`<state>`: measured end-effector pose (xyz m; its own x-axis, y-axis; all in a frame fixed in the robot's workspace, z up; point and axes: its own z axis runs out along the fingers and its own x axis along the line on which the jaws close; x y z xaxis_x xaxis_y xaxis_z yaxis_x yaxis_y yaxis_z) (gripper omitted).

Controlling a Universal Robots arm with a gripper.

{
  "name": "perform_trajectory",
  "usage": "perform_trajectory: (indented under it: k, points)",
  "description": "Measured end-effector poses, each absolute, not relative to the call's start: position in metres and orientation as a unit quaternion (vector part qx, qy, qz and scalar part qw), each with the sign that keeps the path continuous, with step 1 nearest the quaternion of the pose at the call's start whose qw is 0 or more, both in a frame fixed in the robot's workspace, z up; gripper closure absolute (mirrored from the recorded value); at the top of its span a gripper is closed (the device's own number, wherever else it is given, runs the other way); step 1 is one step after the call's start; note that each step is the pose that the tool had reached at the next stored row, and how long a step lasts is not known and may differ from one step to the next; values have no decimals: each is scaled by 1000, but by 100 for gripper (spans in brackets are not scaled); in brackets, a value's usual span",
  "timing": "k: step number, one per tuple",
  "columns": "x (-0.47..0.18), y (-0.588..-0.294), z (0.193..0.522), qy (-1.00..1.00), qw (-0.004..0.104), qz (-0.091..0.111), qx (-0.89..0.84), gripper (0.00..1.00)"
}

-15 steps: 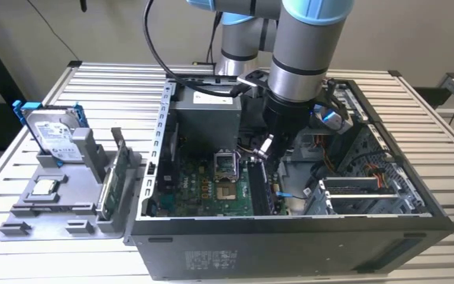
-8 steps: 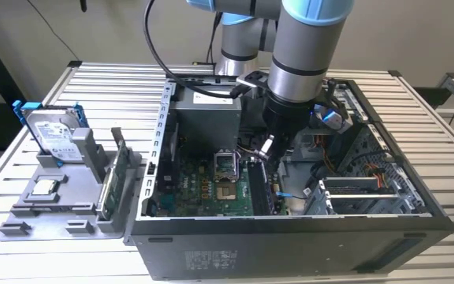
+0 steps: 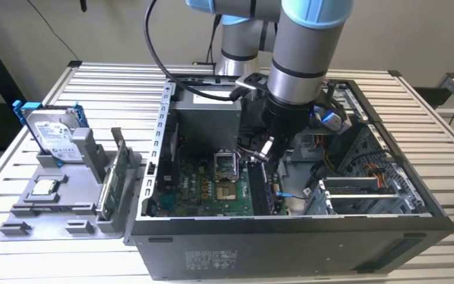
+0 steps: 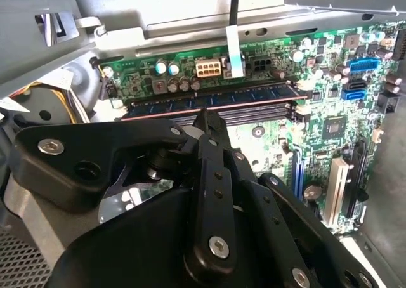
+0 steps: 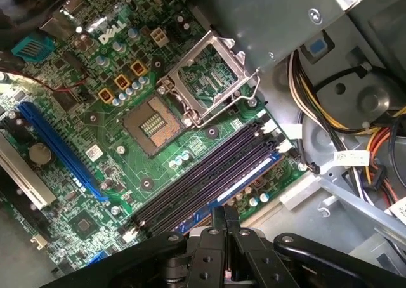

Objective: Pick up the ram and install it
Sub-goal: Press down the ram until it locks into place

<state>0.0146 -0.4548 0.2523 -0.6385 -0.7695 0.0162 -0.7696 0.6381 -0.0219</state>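
The arm reaches down into the open computer case point(image 3: 290, 236), which lies on its side on the slatted desk point(image 3: 93, 83). In the exterior view the gripper point(image 3: 265, 155) hangs just above the green board point(image 3: 211, 195) inside the case, over the memory slots.

The ram point(image 4: 216, 99) sits in one of those slots, standing on its long edge, with its row of blue-labelled chips facing out in the second wrist view. In the first wrist view it shows as a thin blue-edged strip point(image 5: 244, 180) in the slot next to the gripper, beside the dark empty slots point(image 5: 203, 177).

The jaws are drawn together, with almost no gap between the two fingertips. In the second wrist view the gripper point(image 4: 206, 115) has its narrow tip right at the top edge of the ram, near the middle of its length; whether it presses on the stick or stops just short cannot be told. In the first wrist view the gripper point(image 5: 224, 213) shows the same pinched-together tips at the ram's edge.

On the desk, toward the exterior view's left, a grey holder tray point(image 3: 61, 207) carries a hard drive point(image 3: 54, 133) in a blue frame and a green card point(image 3: 110, 189) standing on edge.
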Motion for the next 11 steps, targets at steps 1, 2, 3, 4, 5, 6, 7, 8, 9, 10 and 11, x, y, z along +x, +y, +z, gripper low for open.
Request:
perform_trajectory:
  k: [1, 2, 3, 4, 5, 6, 7, 8, 9, 10, 11]
  points:
    - [15, -455, 252, -904, 3, 13, 426, 89]
    - [15, -455, 251, -904, 3, 13, 428, 89]
    - [15, -455, 251, -903, 3, 13, 430, 89]
    - [15, -455, 251, -902, 3, 13, 432, 89]
    - [15, -455, 251, -900, 3, 13, 436, 89]
    - [15, -455, 250, -897, 3, 13, 441, 89]
    - [15, -455, 250, -895, 5, 13, 446, 89]
    - [15, -455, 250, -893, 6, 12, 450, 89]
    - [15, -455, 250, -890, 7, 11, 456, 89]
    - [15, -455, 250, -887, 8, 11, 461, 89]
    - [15, -455, 249, -884, 8, 11, 466, 89]
